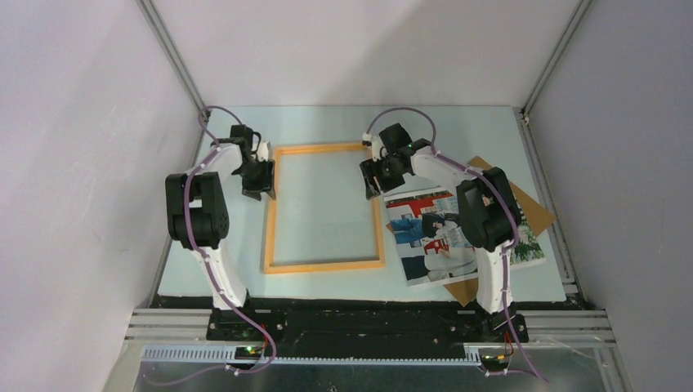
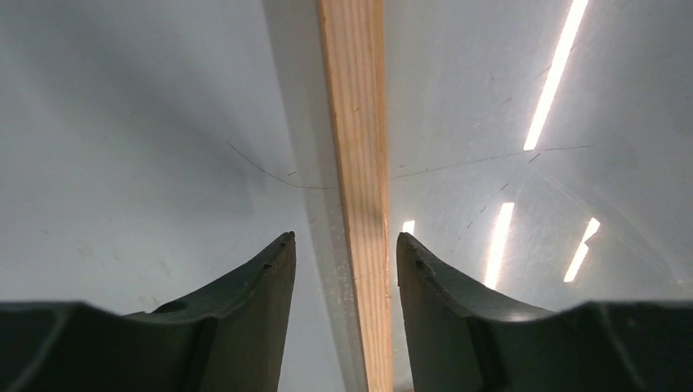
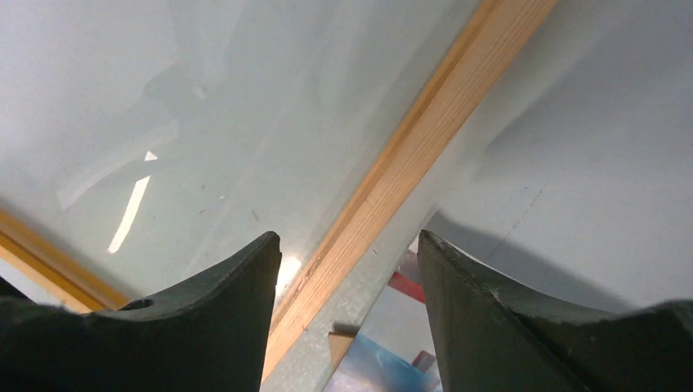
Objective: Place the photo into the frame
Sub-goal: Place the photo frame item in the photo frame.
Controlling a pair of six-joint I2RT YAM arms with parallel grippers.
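The light-orange wooden frame [image 1: 324, 265] lies flat in the middle of the table. The photo [image 1: 433, 237] lies to its right, partly under my right arm, on top of a brown backing board [image 1: 535, 214]. My left gripper [image 1: 258, 180] is open and straddles the frame's left rail [image 2: 359, 188] near the far corner, jaws apart on either side. My right gripper [image 1: 374, 178] is open over the frame's right rail [image 3: 409, 163]. A corner of the photo [image 3: 392, 367] shows between its fingers.
The pale blue table mat [image 1: 327, 212] is edged by aluminium rails, with grey walls on three sides. The backing board juts out toward the right rail [image 1: 549, 180].
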